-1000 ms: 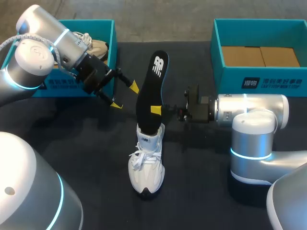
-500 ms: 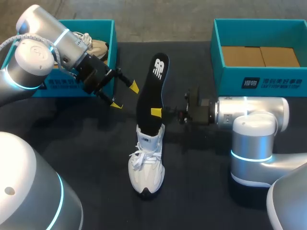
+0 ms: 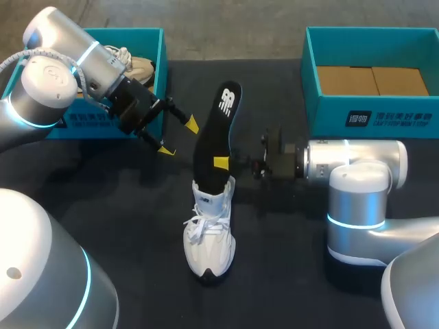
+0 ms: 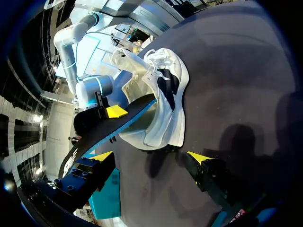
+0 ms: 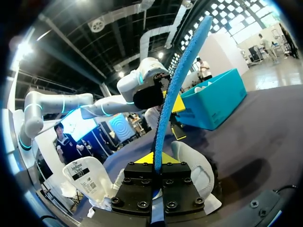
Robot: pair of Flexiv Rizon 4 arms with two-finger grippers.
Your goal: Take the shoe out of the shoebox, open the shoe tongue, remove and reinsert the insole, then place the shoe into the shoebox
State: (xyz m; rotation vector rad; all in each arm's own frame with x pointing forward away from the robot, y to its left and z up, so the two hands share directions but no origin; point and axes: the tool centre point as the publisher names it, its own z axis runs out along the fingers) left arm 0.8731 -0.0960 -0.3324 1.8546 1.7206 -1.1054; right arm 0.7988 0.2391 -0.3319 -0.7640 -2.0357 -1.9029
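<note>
With our right gripper (image 3: 221, 162) pinching the insole (image 3: 212, 133) and our left gripper (image 3: 178, 138) open and empty, we likely push it down into the shoe (image 3: 210, 236) next.

I have the shoe (image 3: 209, 229) mid-worktop (image 3: 288, 274), toe toward the near edge, with the insole (image 3: 214, 140) standing up out of it. My right end effector (image 3: 221, 162) pinches the insole from the right. My left end effector (image 3: 180, 138) hangs spread just left of the insole, before the far-left shoebox (image 3: 147, 48). The far-right shoebox (image 3: 370, 106) fills the opposite corner.
</note>
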